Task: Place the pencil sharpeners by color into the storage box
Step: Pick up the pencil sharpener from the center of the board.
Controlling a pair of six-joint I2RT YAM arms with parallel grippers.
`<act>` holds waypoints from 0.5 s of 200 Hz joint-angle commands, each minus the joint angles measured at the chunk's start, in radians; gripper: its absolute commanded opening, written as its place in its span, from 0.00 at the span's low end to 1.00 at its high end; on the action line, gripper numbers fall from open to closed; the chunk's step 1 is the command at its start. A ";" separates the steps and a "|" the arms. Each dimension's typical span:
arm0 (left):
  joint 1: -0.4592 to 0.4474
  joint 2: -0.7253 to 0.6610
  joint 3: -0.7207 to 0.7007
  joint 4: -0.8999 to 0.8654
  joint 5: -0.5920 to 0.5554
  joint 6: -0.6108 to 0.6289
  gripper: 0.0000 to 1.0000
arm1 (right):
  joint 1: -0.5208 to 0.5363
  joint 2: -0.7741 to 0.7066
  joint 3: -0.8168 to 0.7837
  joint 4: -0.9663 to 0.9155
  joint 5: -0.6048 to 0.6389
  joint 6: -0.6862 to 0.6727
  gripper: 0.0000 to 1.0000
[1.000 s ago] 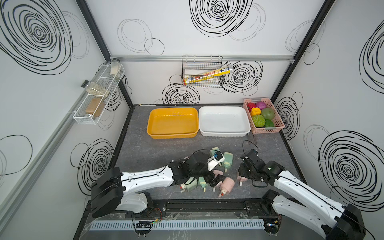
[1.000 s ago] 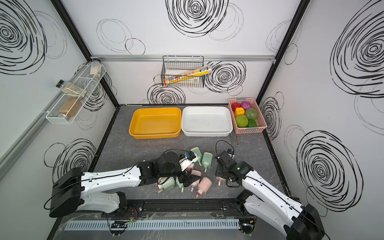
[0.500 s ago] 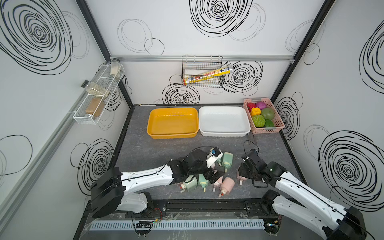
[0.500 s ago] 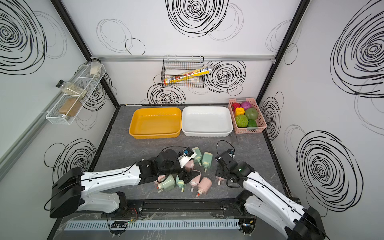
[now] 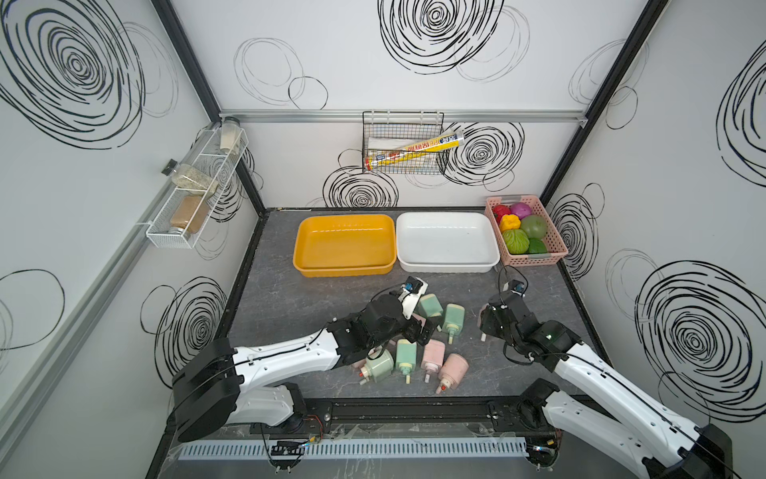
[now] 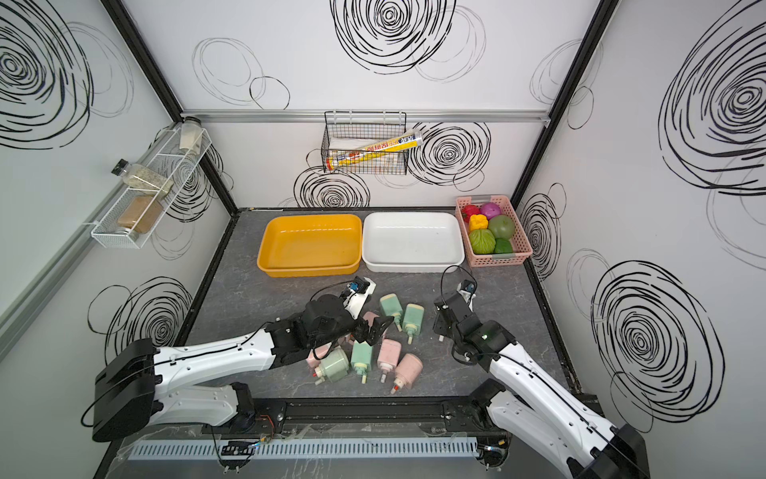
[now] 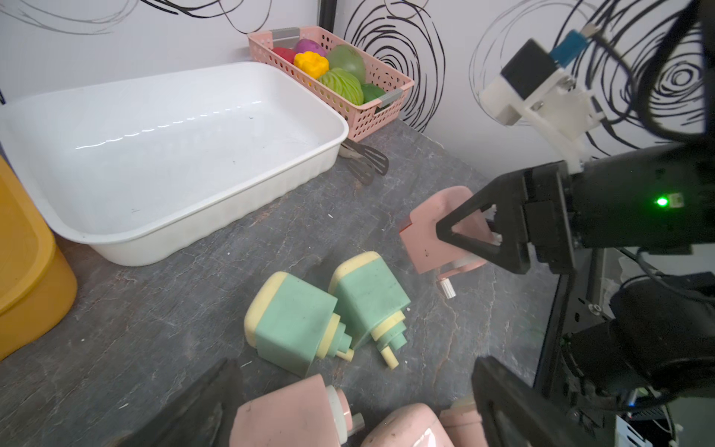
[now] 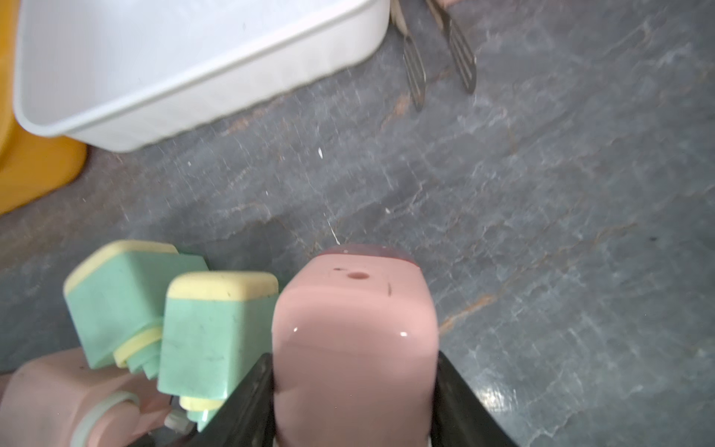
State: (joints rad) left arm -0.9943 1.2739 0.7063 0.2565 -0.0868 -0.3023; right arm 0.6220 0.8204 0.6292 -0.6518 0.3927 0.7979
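Observation:
Several pencil sharpeners lie in a heap at the table's front middle. Among them are two mint green ones point(image 5: 430, 305) point(image 5: 453, 317) side by side and two pink ones point(image 5: 433, 354) point(image 5: 454, 368) nearer the front. My left gripper point(image 5: 420, 331) hangs open just over the heap, with a pink sharpener point(image 7: 286, 418) lying between its spread fingers. To the right, my right gripper point(image 8: 354, 394) is shut on a pink sharpener point(image 8: 354, 329), also seen from the left wrist point(image 7: 429, 236), held a little off the table. At the back stand an empty yellow storage box point(image 5: 344, 244) and an empty white one point(image 5: 447, 240).
A pink basket point(image 5: 534, 259) of toy fruit and vegetables stands at the back right. Two metal spatulas point(image 7: 367, 162) lie between it and the white box. A wire basket point(image 5: 404, 145) hangs on the back wall and a jar rack point(image 5: 195, 195) on the left wall.
My left wrist has risen and drawn back a little, uncovering a green and a pink sharpener in front of it. The right gripper keeps its hold on the pink sharpener and has lifted it and moved toward the back.

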 commanded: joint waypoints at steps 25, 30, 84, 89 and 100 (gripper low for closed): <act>0.053 0.064 0.090 -0.022 -0.073 -0.063 0.99 | -0.021 0.030 0.074 0.255 0.117 -0.180 0.00; 0.060 0.072 0.101 -0.027 -0.073 -0.067 0.99 | -0.029 0.035 0.076 0.289 0.090 -0.216 0.00; 0.134 0.170 0.213 -0.085 -0.042 -0.133 0.99 | -0.192 0.082 0.056 0.615 -0.232 -0.451 0.00; 0.139 0.185 0.233 -0.105 -0.043 -0.158 0.99 | -0.212 0.098 0.062 0.628 -0.254 -0.466 0.00; 0.143 0.212 0.263 -0.127 -0.055 -0.193 0.99 | -0.248 0.140 0.085 0.639 -0.306 -0.497 0.00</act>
State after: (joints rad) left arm -0.8661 1.4334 0.8967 0.1749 -0.1299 -0.4141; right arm 0.4377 0.8989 0.6754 -0.1761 0.2314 0.4328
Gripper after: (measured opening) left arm 0.992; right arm 0.568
